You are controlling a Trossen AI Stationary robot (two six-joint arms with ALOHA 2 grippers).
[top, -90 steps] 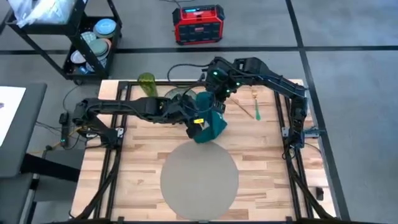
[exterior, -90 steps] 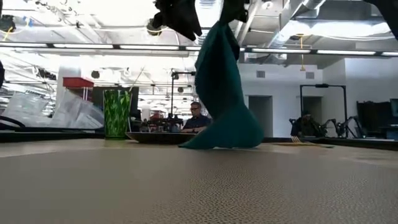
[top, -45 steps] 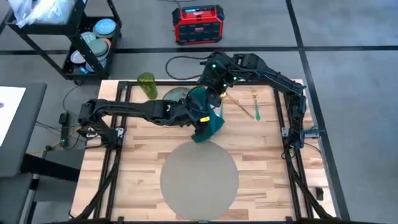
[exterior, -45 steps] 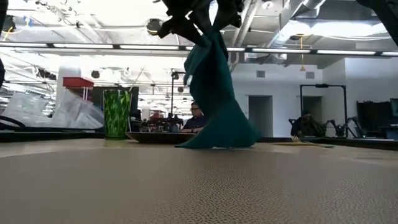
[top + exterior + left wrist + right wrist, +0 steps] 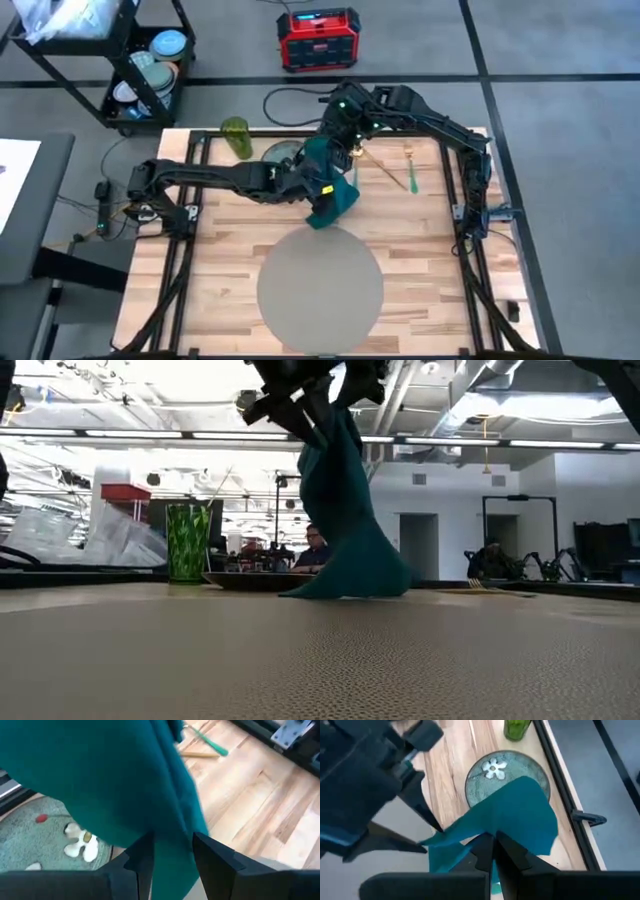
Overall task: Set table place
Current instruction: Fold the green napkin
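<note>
Your light striped butcher-block table point(image 5: 420, 250) carries the round grey-beige placemat point(image 5: 320, 288) at its near edge. Toward the far edge, the teal cloth napkin point(image 5: 331, 192) hangs pinched by the right gripper point(image 5: 493, 851).

Robotics lab: framed table point(image 5: 420, 225), open hall.

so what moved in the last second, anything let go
Nothing let go. The right tool keeps its hold on the teal cloth and has carried it a little toward the table's far edge; its hem still trails on the wood. The placemat, green cup and plate stayed put.
</note>
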